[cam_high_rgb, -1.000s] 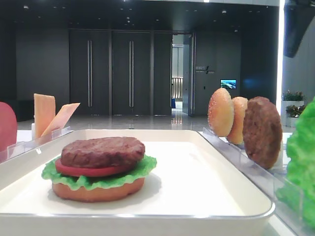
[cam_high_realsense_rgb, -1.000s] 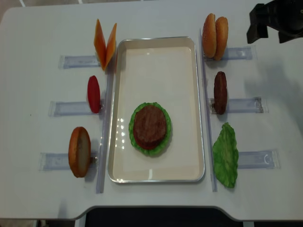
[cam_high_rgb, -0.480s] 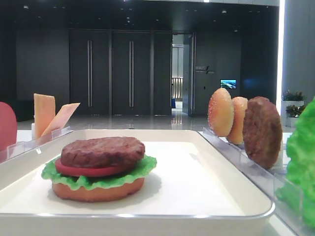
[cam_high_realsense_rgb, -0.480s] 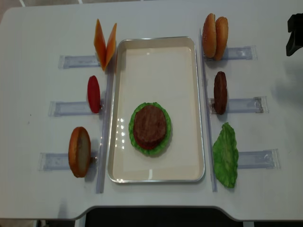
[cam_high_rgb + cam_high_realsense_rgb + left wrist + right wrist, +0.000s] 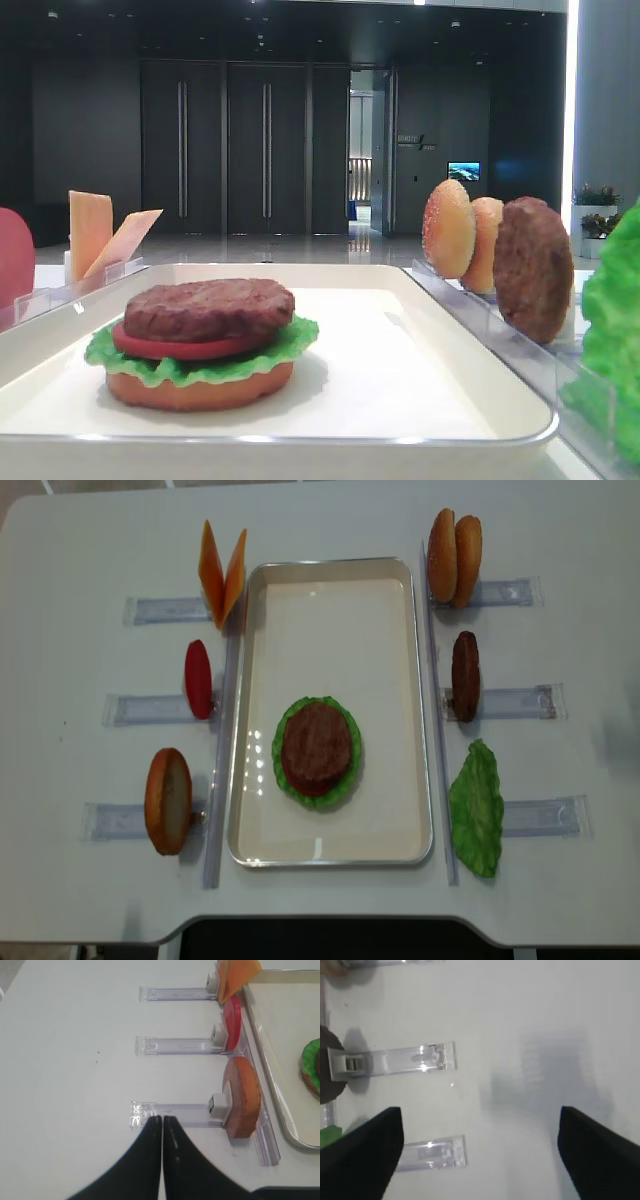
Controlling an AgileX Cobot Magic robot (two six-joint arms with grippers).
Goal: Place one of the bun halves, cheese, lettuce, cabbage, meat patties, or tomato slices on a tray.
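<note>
We see the right gripper (image 5: 480, 1150) hanging over bare table (image 5: 530, 1020), its two dark fingers (image 5: 360, 1155) spread wide apart with nothing between them. Beside it lie clear racks (image 5: 395, 1060).

The left gripper (image 5: 162, 1125) has its fingertips pressed together, holding nothing, just at the end of a rack that carries a plain bun half (image 5: 242, 1097). Further along that side stand a tomato slice (image 5: 231, 1029) and cheese slices (image 5: 222, 572).

On the white tray (image 5: 330, 600) we note a stack: bun half at the bottom, lettuce (image 5: 200, 365), tomato, then a meat patty (image 5: 208, 307) on top. Right of the tray stand two bun halves (image 5: 453, 556), a spare patty (image 5: 465, 675) and a lettuce leaf (image 5: 476, 808).
</note>
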